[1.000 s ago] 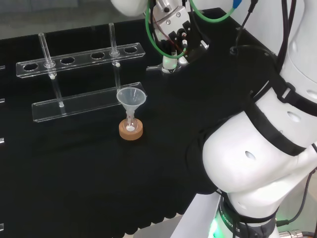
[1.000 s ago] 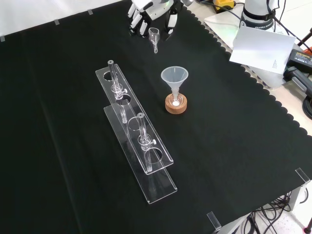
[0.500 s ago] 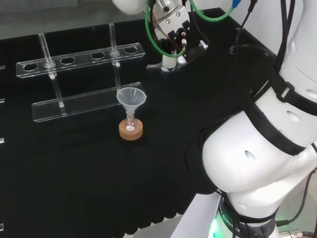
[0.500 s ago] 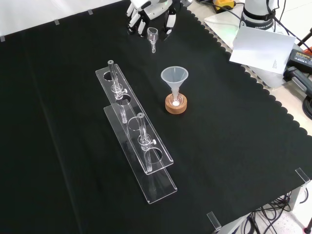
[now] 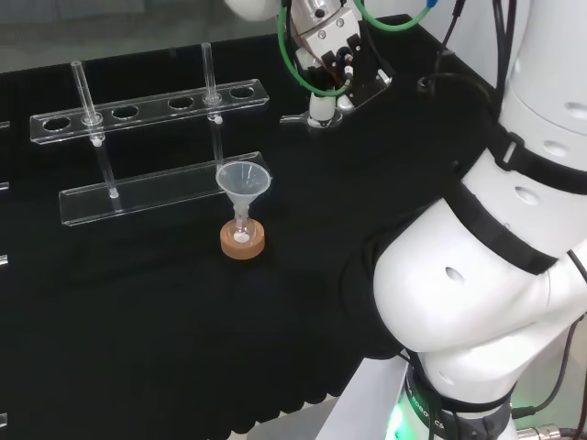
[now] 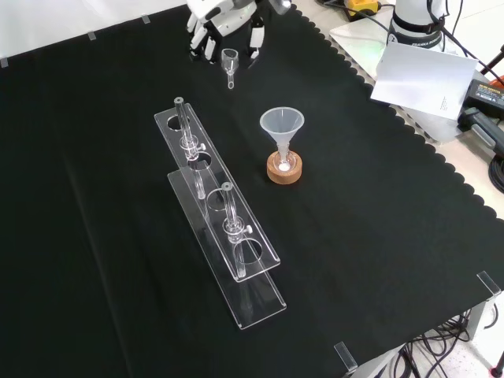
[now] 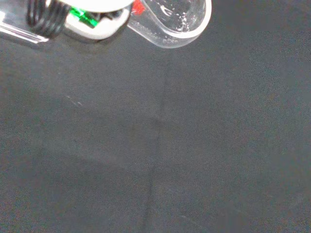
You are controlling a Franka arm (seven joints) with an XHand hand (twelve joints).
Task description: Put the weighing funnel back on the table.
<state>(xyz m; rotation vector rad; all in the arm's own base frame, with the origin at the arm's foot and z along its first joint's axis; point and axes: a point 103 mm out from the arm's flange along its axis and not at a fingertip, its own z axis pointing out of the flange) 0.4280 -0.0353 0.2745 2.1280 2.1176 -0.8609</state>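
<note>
You're looking at matt black cloth, a clear, glossy weighing funnel, a smooth clear funnel on a rough-looking cork ring, and a glossy transparent plastic rack.

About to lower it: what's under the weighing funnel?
Bare black cloth lies under the weighing funnel, held in the robot hand. Its stem tip is well clear of the cloth.

The arm is built of bulbous glossy white links banded by black straps. In the head view, green cables loop with black ones at 12 o'clock, and a green light glows at 5 o'clock. The hand is black and white.
</note>
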